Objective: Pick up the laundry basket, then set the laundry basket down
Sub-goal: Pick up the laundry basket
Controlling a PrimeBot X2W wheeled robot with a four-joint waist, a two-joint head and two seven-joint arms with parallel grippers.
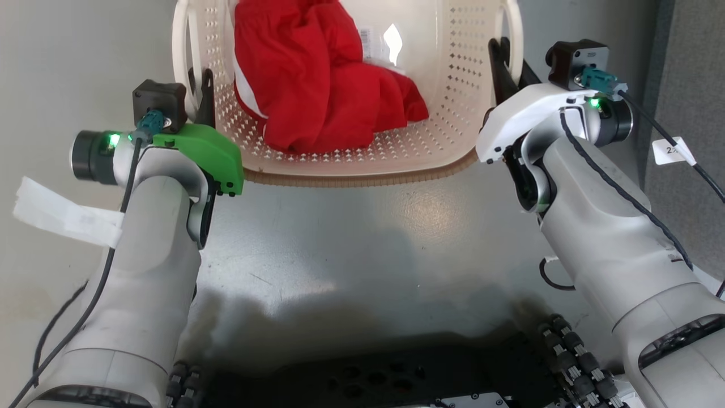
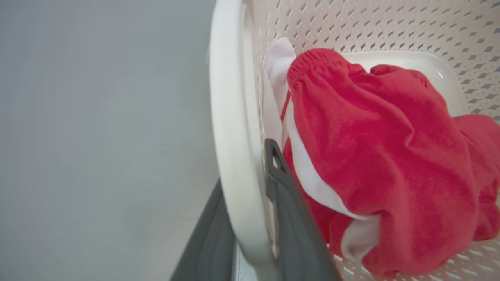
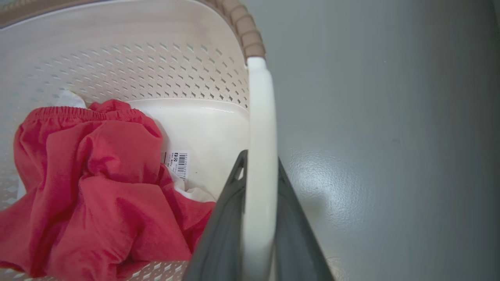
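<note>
Two grippers hold the laundry basket [image 1: 453,73] between them, left gripper [image 1: 199,84] clamped on its left handle [image 1: 180,51], right gripper [image 1: 508,59] on its right handle [image 1: 514,28], red garment [image 1: 317,73] inside; lifting step likely, next calling for an even, level raise.

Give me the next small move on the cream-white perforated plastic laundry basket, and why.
Probably raise both arms together a little, kept level. The left gripper and right gripper each straddle a white side handle of the laundry basket, fingers on both sides, and red clothing lies loose inside.
</note>
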